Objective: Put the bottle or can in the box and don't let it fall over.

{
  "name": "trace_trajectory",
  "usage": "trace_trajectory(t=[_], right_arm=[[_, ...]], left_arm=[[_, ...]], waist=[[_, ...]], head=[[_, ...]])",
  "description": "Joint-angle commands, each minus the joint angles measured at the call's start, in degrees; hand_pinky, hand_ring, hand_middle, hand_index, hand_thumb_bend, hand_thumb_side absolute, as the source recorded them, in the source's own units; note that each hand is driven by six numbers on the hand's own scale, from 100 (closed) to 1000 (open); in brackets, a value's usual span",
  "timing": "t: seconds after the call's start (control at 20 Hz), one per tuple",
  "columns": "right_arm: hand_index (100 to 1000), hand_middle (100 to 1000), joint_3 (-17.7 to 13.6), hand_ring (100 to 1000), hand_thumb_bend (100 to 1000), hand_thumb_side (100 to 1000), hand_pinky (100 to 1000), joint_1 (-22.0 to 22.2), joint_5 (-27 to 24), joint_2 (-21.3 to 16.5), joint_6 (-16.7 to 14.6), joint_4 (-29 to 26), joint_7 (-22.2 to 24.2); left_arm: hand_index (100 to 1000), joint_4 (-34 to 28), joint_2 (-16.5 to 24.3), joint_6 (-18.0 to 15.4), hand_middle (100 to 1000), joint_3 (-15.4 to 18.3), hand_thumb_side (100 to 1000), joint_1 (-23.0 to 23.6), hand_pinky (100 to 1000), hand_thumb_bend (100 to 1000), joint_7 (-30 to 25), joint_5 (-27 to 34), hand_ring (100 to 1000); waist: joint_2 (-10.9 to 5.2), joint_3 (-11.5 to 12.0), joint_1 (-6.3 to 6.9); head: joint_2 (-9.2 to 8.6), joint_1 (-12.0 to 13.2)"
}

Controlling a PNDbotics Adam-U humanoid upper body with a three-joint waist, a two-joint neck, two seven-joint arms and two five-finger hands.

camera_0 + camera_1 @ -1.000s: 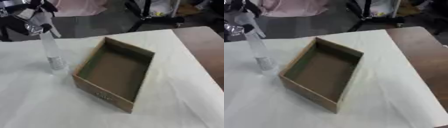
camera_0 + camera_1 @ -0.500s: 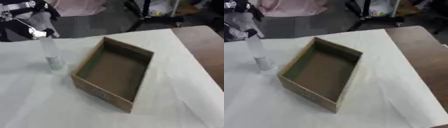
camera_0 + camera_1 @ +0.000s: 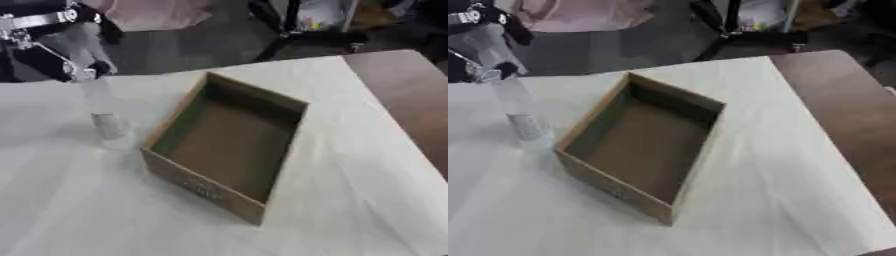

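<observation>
A clear plastic bottle (image 3: pixel 99 100) stands upright on the white cloth, just left of the box, with its top leaning slightly left. My left hand (image 3: pixel 42 47), black with silver parts, comes in from the upper left corner. Its fingers are curled round the bottle's upper part. The open cardboard box (image 3: pixel 197 185) lies askew in the middle of the table, with nothing inside it. The bottle's base is level with the box's left wall and a little apart from it. My right hand shows in neither view.
A white cloth (image 3: pixel 350 210) covers most of the table, and bare brown tabletop (image 3: pixel 407 95) shows at the right. Beyond the far edge are a dark floor, black stand legs (image 3: pixel 289 35) and a pink cloth (image 3: pixel 157 12).
My left hand keeps hold of the bottle's top and has shifted slightly down. The bottle's base and the box stay where they were.
</observation>
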Motion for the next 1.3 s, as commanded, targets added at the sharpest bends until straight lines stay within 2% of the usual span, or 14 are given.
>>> trace_trajectory(t=[0.05, 0.6, 1.2, 1.3], right_arm=[[904, 770, -0.7, 1000, 100, 452, 803, -0.5, -0.4, -1.0, 0.0, -0.6, -0.1], [904, 770, -0.7, 1000, 100, 453, 804, -0.6, -0.5, -0.9, 0.1, -0.6, 0.0], [905, 770, -0.7, 1000, 100, 457, 804, -0.7, -0.6, -0.9, 0.1, -0.6, 0.1], [905, 770, -0.7, 1000, 100, 459, 805, -0.7, -0.5, -0.9, 0.1, -0.6, 0.1]], left_arm=[[850, -0.2, 1.1, -11.1, 706, 0.0, 100, -0.7, 676, 189, -10.9, -0.7, 789], [882, 0.4, 1.1, -11.3, 732, -0.5, 100, -0.6, 699, 205, -10.9, -2.0, 817], [851, 1.0, 1.1, -12.2, 687, -0.5, 100, -0.5, 698, 262, -10.9, -4.0, 796], [853, 1.1, 1.1, -12.4, 673, -0.6, 100, -0.4, 693, 254, -10.9, -4.2, 759]], waist=[[-0.83, -0.1, -0.25], [-0.79, -0.1, -0.22], [-0.86, -0.1, -0.21], [-0.86, -0.1, -0.19]], head=[[-0.81, -0.1], [-0.78, -0.3], [-1.21, -0.4], [-1.17, -0.5]])
